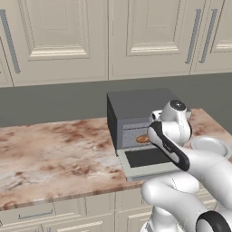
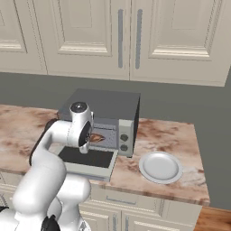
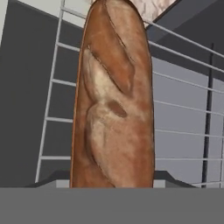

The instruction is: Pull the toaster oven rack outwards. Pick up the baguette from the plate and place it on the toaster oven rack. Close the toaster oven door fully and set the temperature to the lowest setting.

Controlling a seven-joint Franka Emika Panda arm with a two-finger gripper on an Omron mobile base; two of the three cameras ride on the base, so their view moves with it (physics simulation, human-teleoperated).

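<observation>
We see the baguette (image 3: 114,100) lying over the toaster oven rack (image 3: 183,118), inside the mouth of the toaster oven (image 2: 106,117). The toaster oven door (image 2: 88,160) lies folded down flat in front of the oven. The plate (image 2: 160,167) sits bare on the counter (image 1: 54,149), just right of the oven. We cannot tell how the gripper's jaws stand.
</observation>
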